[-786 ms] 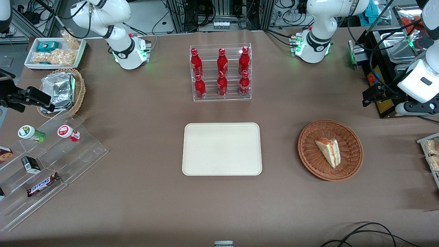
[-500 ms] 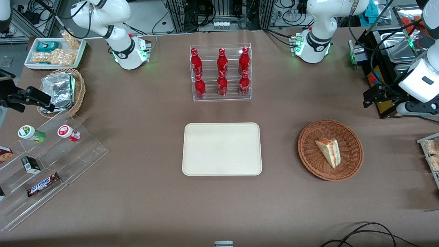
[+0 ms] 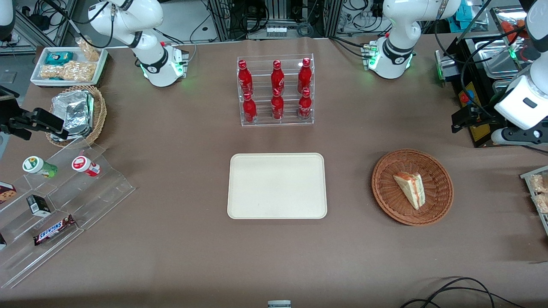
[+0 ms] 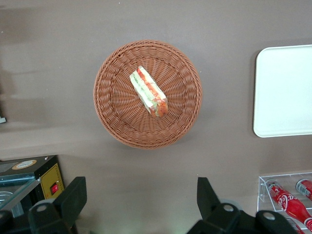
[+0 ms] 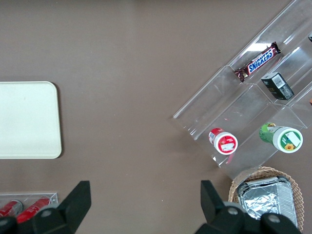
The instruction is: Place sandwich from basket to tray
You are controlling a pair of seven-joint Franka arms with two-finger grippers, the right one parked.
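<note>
The sandwich, a white-bread wedge with red and green filling, lies in the reddish-brown wicker basket toward the working arm's end of the table. The cream tray sits bare at the table's middle, beside the basket. My left gripper hangs high over the table, farther from the front camera than the basket, apart from it. The left wrist view looks down on the sandwich, the basket and a corner of the tray. There the gripper is open wide, with nothing between its fingers.
A clear rack of red bottles stands farther from the front camera than the tray. A black box with a red button is near my gripper. A stepped acrylic stand, a foil-filled tan basket and a white snack tray lie toward the parked arm's end.
My left arm's wrist and gripper have stayed in place. The sandwich, basket and tray have not moved.
</note>
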